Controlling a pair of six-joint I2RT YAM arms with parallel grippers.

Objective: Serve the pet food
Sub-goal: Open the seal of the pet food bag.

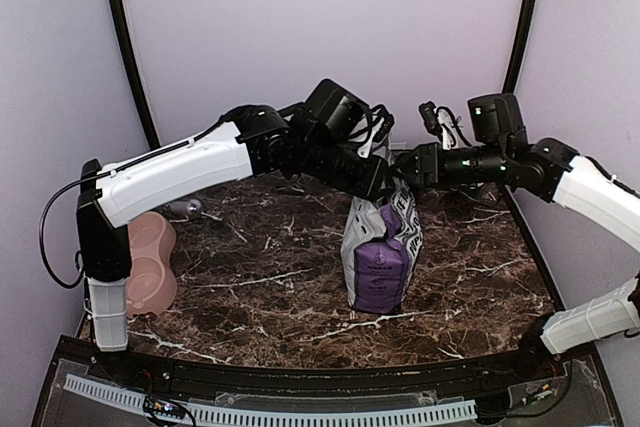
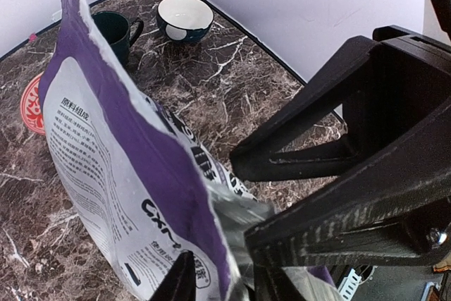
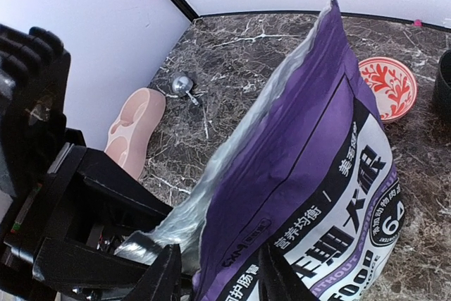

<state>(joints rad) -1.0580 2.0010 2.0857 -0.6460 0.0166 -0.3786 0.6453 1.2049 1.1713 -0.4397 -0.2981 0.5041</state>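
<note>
My left pincer (image 2: 227, 281) and right pincer (image 3: 222, 276) both stand partly apart, and each straddles the top edge of the purple-and-white bag (image 1: 380, 257) with its fingers on either side. The bag stands upright in the middle of the table (image 1: 250, 287), right of the pink bowl (image 1: 150, 262). The pet food itself is hidden from me.

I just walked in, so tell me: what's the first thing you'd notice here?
A tall purple-and-white bag stands in the middle of the table, with the left hand and right hand straddling its top edge. A pink double bowl sits at the table's left edge.
</note>
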